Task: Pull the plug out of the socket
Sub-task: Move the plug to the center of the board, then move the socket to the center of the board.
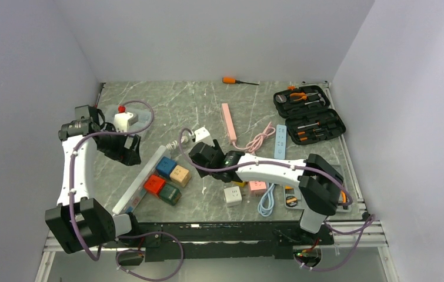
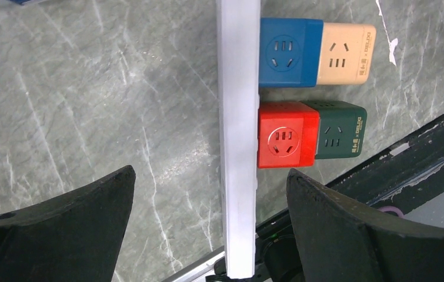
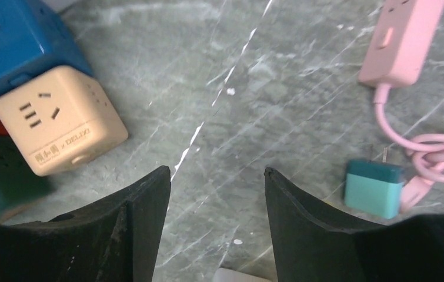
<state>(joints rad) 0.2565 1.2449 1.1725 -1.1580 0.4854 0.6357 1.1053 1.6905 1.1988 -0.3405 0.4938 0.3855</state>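
Note:
A long white power strip (image 1: 140, 182) lies on the marble table. Against its right side sit a blue cube (image 1: 165, 166) joined to a beige cube (image 1: 180, 175), and a red cube (image 1: 154, 184) joined to a green cube (image 1: 170, 194). In the left wrist view the strip (image 2: 238, 135) runs between the jaws, with the blue (image 2: 287, 53), beige (image 2: 347, 54), red (image 2: 284, 135) and green (image 2: 340, 130) cubes beside it. My left gripper (image 2: 210, 172) is open and empty above the strip. My right gripper (image 3: 216, 170) is open and empty, just right of the beige cube (image 3: 60, 120).
A pink power strip (image 1: 229, 123) with a coiled pink cable (image 3: 437, 158) and a teal adapter (image 3: 374, 188) lies to the right. A white cube socket (image 1: 232, 195), an open tool case (image 1: 309, 114), an orange screwdriver (image 1: 231, 80) and a white adapter (image 1: 124, 120) are around.

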